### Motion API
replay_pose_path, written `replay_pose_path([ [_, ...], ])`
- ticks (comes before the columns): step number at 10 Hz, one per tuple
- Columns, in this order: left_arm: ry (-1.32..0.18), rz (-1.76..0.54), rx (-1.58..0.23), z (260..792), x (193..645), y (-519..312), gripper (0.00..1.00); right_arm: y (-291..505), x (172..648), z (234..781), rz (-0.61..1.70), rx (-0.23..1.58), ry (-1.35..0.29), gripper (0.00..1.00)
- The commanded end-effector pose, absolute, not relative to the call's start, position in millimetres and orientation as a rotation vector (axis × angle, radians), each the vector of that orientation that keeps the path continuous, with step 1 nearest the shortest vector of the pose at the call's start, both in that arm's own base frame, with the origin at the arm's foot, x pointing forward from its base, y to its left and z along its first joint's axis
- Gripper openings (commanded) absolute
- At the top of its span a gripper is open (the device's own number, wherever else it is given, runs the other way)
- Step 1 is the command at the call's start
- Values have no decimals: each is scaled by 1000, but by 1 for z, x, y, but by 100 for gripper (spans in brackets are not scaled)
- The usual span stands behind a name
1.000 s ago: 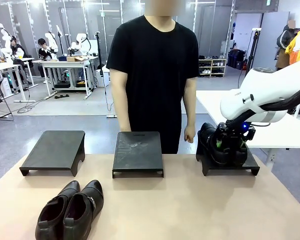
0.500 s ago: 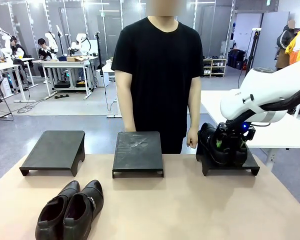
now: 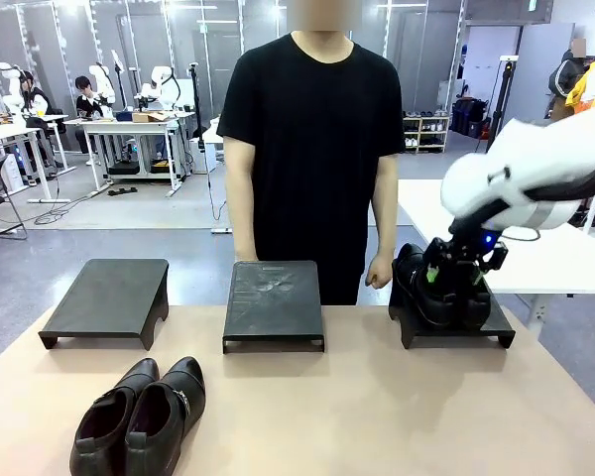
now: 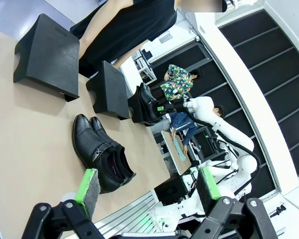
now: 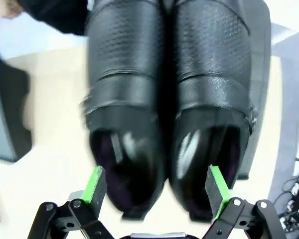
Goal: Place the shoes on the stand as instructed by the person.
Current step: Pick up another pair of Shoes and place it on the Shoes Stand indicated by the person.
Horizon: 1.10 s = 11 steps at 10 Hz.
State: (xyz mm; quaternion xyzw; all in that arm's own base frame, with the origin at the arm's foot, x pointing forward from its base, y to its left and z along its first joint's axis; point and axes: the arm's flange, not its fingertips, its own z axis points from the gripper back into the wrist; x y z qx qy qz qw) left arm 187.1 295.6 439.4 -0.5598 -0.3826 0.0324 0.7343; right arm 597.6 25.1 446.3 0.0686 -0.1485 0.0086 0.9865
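Spanning the foreground, the tan table (image 3: 377,416) carries three black stands in a row near its far edge. The person (image 3: 312,149), in a black T-shirt, stands upright at the far side behind the middle stand, both arms hanging down. The white right arm (image 3: 535,174) enters from the right side and angles down toward the right stand (image 3: 496,325). The left stand (image 3: 109,297) and the middle stand (image 3: 274,297) have bare tops. One pair of shoes (image 3: 139,416) lies on the table in front of the left stand, side by side and touching, toes pointing toward the stands. The second pair of shoes (image 3: 416,288) sits on top of the right stand, also side by side. The right gripper (image 3: 454,283) is positioned at the heel end of this second pair with its jaws spread wide: in the right wrist view its green pads (image 5: 95,183) flank the two heels, and no clamping on the leather is visible. The left gripper (image 4: 147,186) is held high above the table, jaws fully apart with nothing between them. The person's hand (image 3: 379,272) hangs loosely curled, just beside the right stand.
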Motion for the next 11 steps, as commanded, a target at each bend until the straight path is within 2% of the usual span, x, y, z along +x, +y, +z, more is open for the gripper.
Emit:
replay_pose_path([
  [1, -855, 54, -1233, 440, 187, 296, 100, 4, 550, 503, 47, 264, -276, 100],
  [3, -855, 54, -1233, 440, 187, 296, 100, -24, 515, 532, 52, 347, -233, 100],
  [5, -855, 54, -1233, 440, 187, 296, 100, -65, 482, 539, 45, 505, -175, 100],
  [6, -855, 54, -1233, 440, 187, 296, 100, -101, 453, 539, 57, 688, -155, 100],
  [8, -855, 54, -1233, 440, 187, 296, 100, -159, 415, 518, 80, 908, -93, 100],
  [11, -855, 54, -1233, 440, 187, 296, 100, -235, 347, 473, 62, 1214, -153, 100],
])
